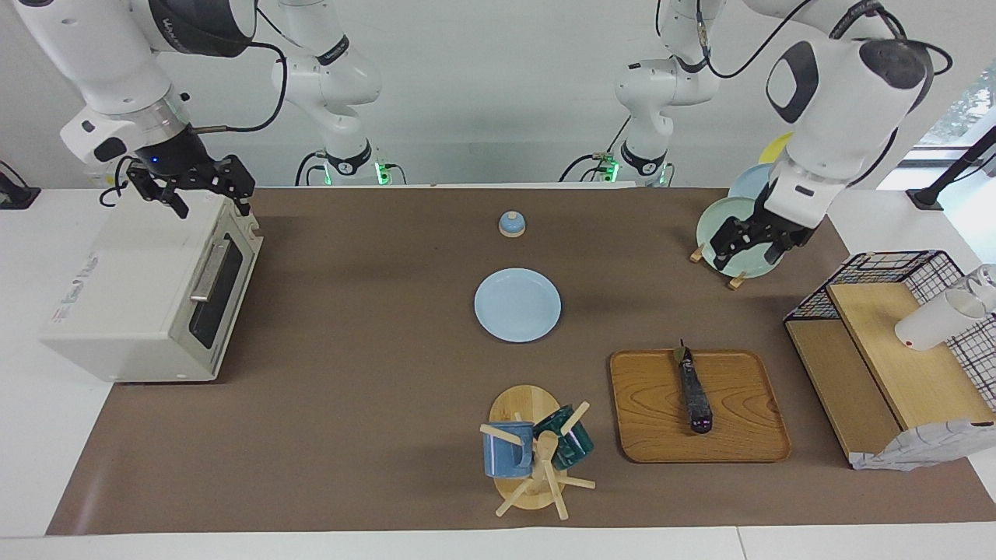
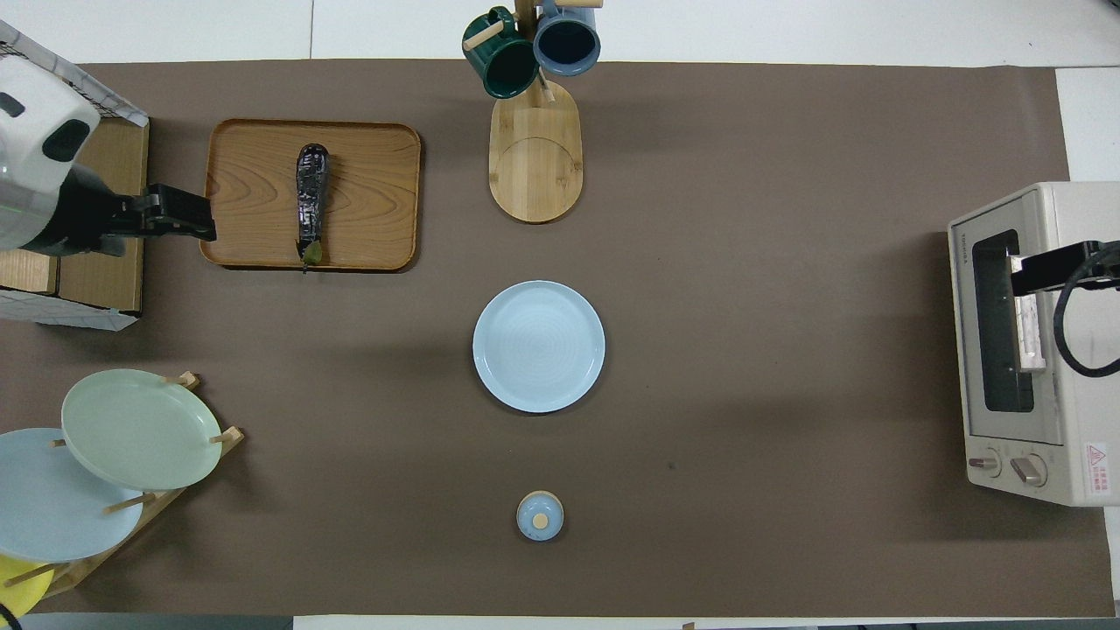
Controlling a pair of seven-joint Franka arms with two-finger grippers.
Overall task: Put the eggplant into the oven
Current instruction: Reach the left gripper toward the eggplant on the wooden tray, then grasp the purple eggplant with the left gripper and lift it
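The eggplant (image 1: 695,393) lies crosswise on a wooden tray (image 1: 654,435), toward the left arm's end of the table; it also shows in the overhead view (image 2: 311,197), its stem tip pointing toward the robots. The oven (image 1: 132,295) stands at the right arm's end with its glass door (image 1: 218,292) closed; it also shows in the overhead view (image 2: 1076,411). My right gripper (image 1: 212,204) hangs open and empty over the oven's top front edge, above the door handle (image 2: 1028,332). My left gripper (image 1: 748,255) is open and empty, raised beside the wooden tray.
A light blue plate (image 1: 517,305) sits mid-table, with a small blue lidded knob piece (image 1: 511,224) nearer the robots. A mug tree (image 1: 537,451) with two mugs stands beside the tray. A wire basket and wooden shelf (image 1: 895,350) with a white cup (image 1: 938,319) stand at the left arm's end.
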